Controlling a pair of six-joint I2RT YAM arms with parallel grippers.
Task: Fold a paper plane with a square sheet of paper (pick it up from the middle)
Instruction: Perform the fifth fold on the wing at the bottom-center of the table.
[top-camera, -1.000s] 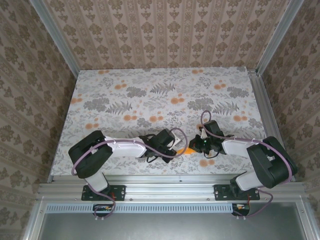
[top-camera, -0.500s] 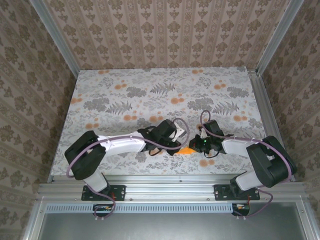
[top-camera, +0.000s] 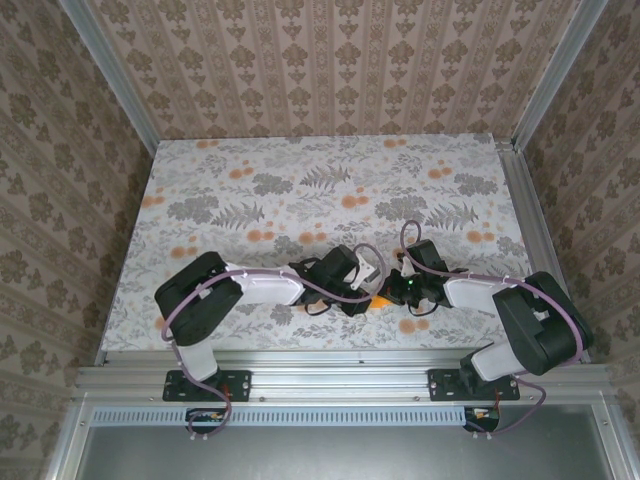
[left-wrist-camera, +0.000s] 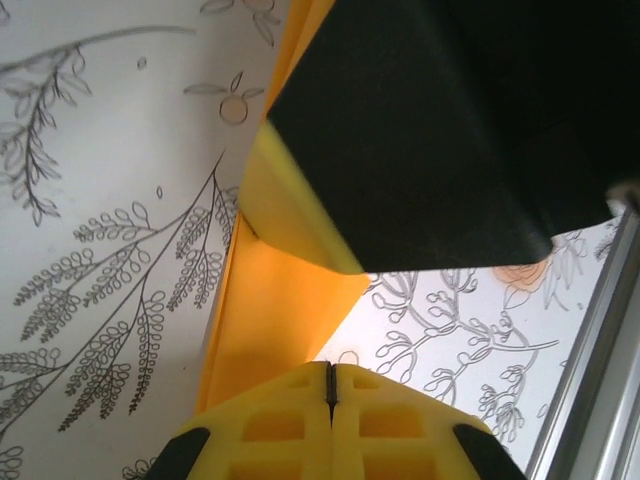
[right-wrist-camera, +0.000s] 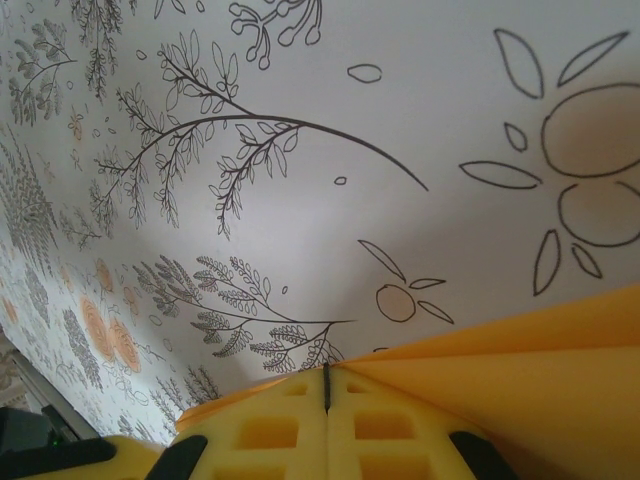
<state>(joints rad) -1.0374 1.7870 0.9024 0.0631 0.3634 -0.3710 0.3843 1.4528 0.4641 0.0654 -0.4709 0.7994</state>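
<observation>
The square sheet of paper (top-camera: 380, 298), bright orange and folded into layers, lies flat on the table between my two grippers; most of it is hidden under them. In the left wrist view the paper (left-wrist-camera: 270, 310) runs as a long creased strip. My left gripper (left-wrist-camera: 330, 368) is shut with its tips over the strip's near end. The right gripper (left-wrist-camera: 450, 130) covers the far part. In the right wrist view my right gripper (right-wrist-camera: 327, 378) is shut, tips at the paper's (right-wrist-camera: 530, 370) edge. From above, the left gripper (top-camera: 364, 291) and right gripper (top-camera: 398, 290) nearly meet. The paper plane's shape cannot be made out.
The flower-printed tablecloth (top-camera: 300, 190) covers the table, with printed orange blotches (top-camera: 352, 200). Patterned walls close in the left, back and right. An aluminium rail (top-camera: 340, 365) runs along the near edge, close behind both grippers.
The left arm has swung and its gripper has slid a little right and nearer along the paper, closer to the right gripper. The right arm has not moved.
</observation>
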